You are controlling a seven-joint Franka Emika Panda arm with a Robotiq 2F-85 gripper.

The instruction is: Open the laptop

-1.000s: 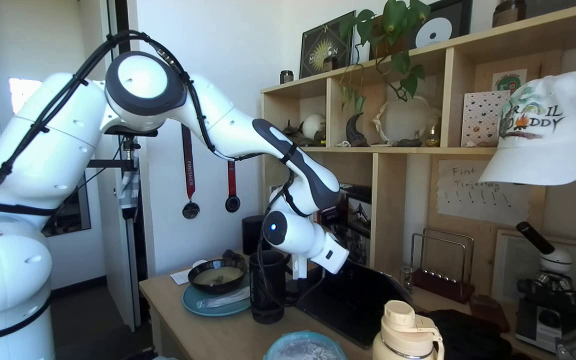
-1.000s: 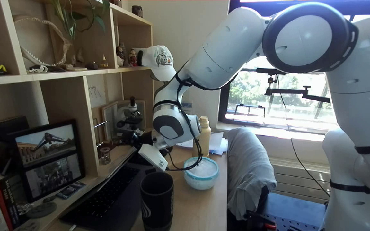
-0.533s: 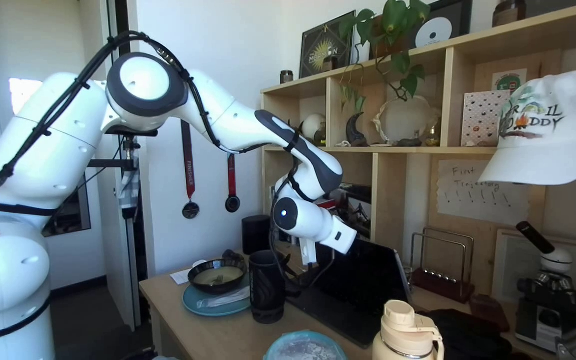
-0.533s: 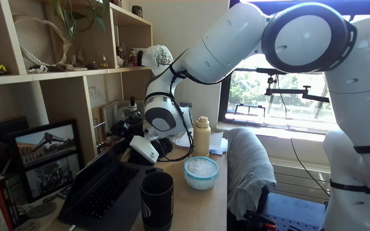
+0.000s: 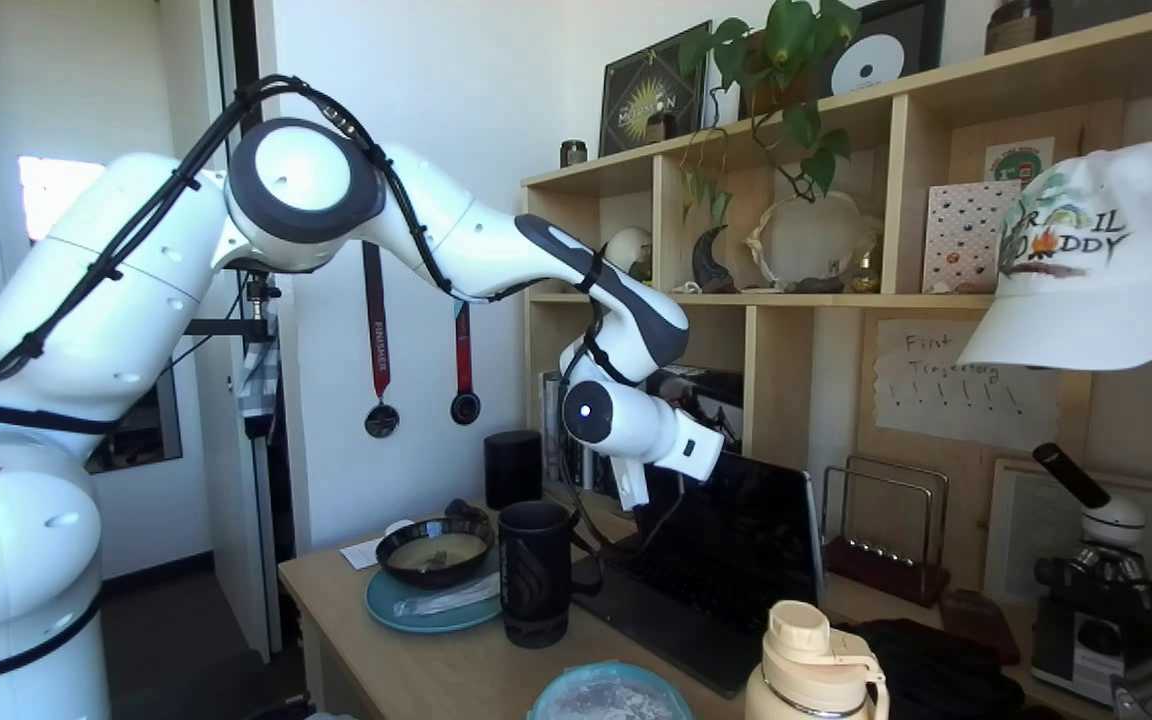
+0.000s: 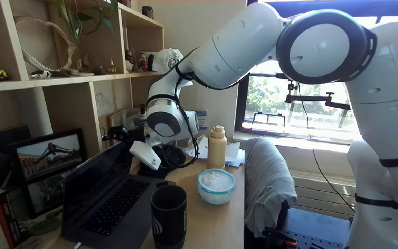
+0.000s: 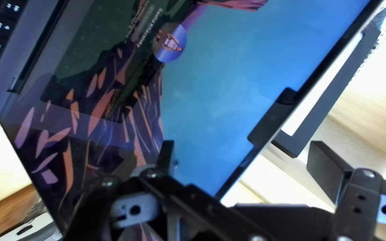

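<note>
Laptop, thin, rectangular and dark with a silver edge, sits on the pale wooden table, and look at that lid: up steeply above the black keyboard, lit screen glowing blue and orange in the wrist view. Out at the end of the white robot arm, jaws spread wide, nothing gripped by the look of it! One black fingertip shows against the screen, its partner beyond the rim, so the top edge runs between them; contact, I can't call from here.

This looks like the final stretch of the opening. If more tilt is wanted, the smart play is a light backward push from the screen-side finger, high up, curving with the hinge and never pinching. Slowly, or the base could skid. Careful behind, too: a wooden shelf unit and a black-framed pair of photographs stand back there, and the tall black mug is just beside the base. Once the hinge holds, lift out along the screen, both fingers clear.
</note>
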